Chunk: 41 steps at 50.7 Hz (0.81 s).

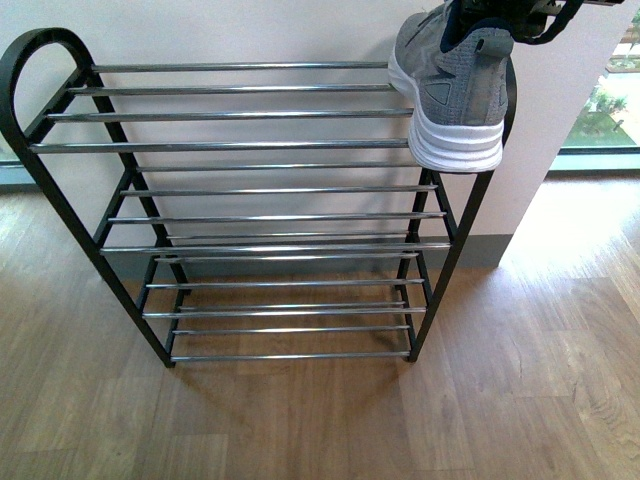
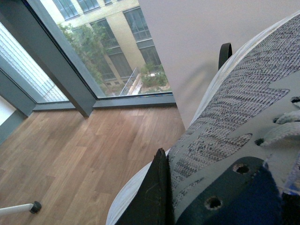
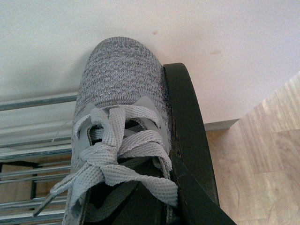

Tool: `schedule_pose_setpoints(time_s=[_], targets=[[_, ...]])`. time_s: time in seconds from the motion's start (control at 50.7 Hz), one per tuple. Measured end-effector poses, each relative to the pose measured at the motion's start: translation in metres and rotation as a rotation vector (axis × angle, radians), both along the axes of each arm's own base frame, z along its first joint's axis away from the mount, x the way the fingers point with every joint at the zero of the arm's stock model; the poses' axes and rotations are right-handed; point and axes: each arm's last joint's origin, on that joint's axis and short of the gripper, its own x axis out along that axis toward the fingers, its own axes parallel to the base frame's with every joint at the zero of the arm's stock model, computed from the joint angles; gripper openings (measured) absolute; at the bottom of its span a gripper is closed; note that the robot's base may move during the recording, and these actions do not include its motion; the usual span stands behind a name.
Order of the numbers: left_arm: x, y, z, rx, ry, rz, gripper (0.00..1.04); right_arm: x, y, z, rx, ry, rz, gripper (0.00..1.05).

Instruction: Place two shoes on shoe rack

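honestly, i can't tell whether the left or right jaws are clamped on the shoe (image 1: pixel 450 90), which sits at the top right end of the rack (image 1: pixel 240 90) with its heel hanging past the front bar (image 1: pixel 220 146), so a careless release could tip it onto the floor (image 1: pixel 300 420).

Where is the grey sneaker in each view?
Front: grey sneaker top right, on the shoe rack's top shelf, right end.
Left wrist: close up, filling much of the frame.
Right wrist: mid-frame, laces nearest, toe toward the wall.
Shared landmark: the rack's black end loop beside it.
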Motion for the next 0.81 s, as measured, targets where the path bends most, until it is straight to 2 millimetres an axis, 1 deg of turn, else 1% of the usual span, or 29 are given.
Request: schedule_pose_setpoints(time_s=[0.118, 0.296, 0.316, 0.395, 0.434, 0.553, 0.572, 0.612, 0.691, 0.73, 0.809], targets=[[0.000, 0.000, 0.000, 0.000, 0.000, 0.000, 0.02, 0.003, 0.002, -0.002, -0.046, -0.011, 0.036, 0.01], [0.000, 0.000, 0.000, 0.000, 0.000, 0.000, 0.02, 0.004, 0.003, -0.002, -0.067, -0.021, 0.059, 0.01], [0.000, 0.000, 0.000, 0.000, 0.000, 0.000, 0.02, 0.004, 0.003, -0.002, -0.071, -0.023, 0.061, 0.03], [0.000, 0.000, 0.000, 0.000, 0.000, 0.000, 0.02, 0.003, 0.002, -0.003, -0.073, -0.050, 0.066, 0.13], [0.000, 0.000, 0.000, 0.000, 0.000, 0.000, 0.02, 0.001, 0.002, -0.003, -0.074, -0.068, 0.079, 0.20], [0.000, 0.000, 0.000, 0.000, 0.000, 0.000, 0.02, -0.011, -0.002, 0.003, -0.046, -0.066, 0.107, 0.40], [0.000, 0.000, 0.000, 0.000, 0.000, 0.000, 0.02, -0.013, -0.002, 0.004, -0.042, -0.064, 0.111, 0.41], [0.000, 0.000, 0.000, 0.000, 0.000, 0.000, 0.02, -0.019, -0.004, 0.009, -0.025, -0.063, 0.129, 0.48], [0.000, 0.000, 0.000, 0.000, 0.000, 0.000, 0.02, -0.029, -0.009, 0.019, -0.003, -0.056, 0.141, 0.59], [0.000, 0.000, 0.000, 0.000, 0.000, 0.000, 0.02, -0.038, -0.015, 0.030, 0.021, -0.051, 0.139, 0.68], [0.000, 0.000, 0.000, 0.000, 0.000, 0.000, 0.02, -0.050, -0.024, 0.044, 0.032, -0.043, 0.127, 0.78]])
